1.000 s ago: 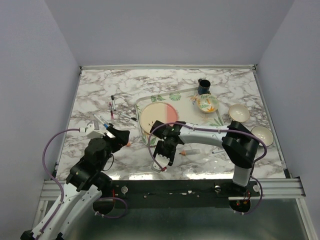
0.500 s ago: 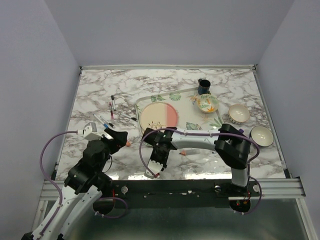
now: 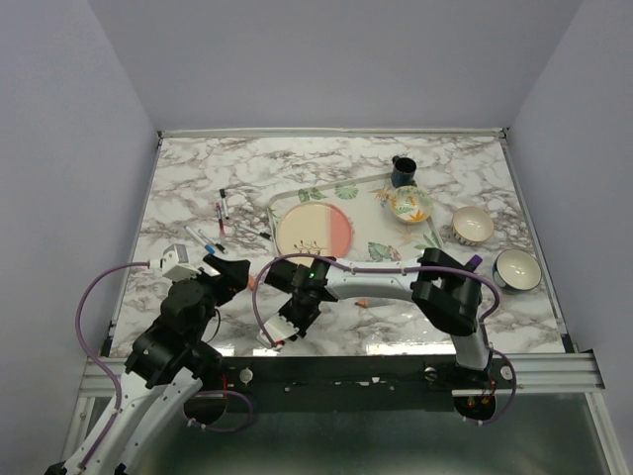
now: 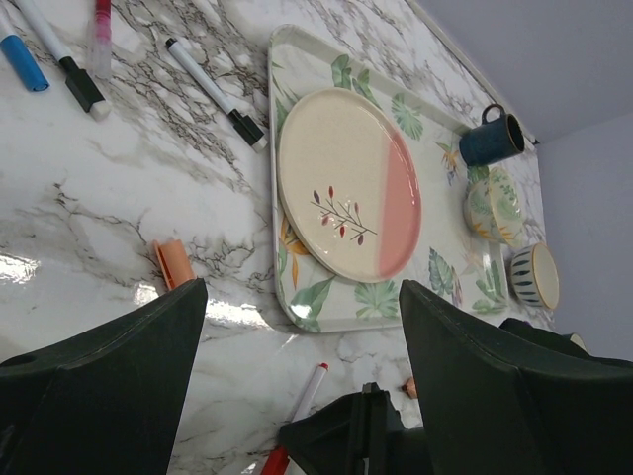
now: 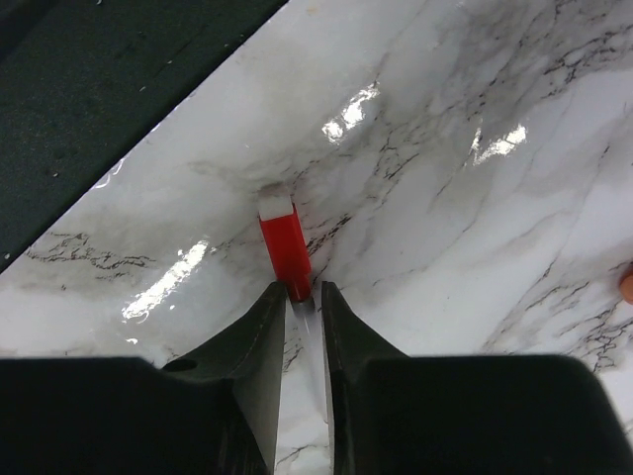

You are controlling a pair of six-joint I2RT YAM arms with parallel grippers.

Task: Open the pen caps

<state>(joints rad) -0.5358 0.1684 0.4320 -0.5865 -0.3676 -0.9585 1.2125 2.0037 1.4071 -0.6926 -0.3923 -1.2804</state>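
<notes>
- Right claw (image 5: 304, 292) closing on the red-capped pen (image 5: 284, 242), whose cap pokes past the fingertips, low near the counter's (image 5: 445, 148) front edge.
- Left claw (image 4: 302, 297) wide, holding nothing, near an orange cap (image 4: 173, 263).

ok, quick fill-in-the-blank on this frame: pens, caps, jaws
1. The right jaws are closing on a ___ pen near the table's front edge.
2. The left jaws stand ___, holding nothing.
3. The loose cap on the table, left of the tray, is ___.
4. The plate on the tray is cream and ___.

Missing words: red; open; orange; pink.
</notes>
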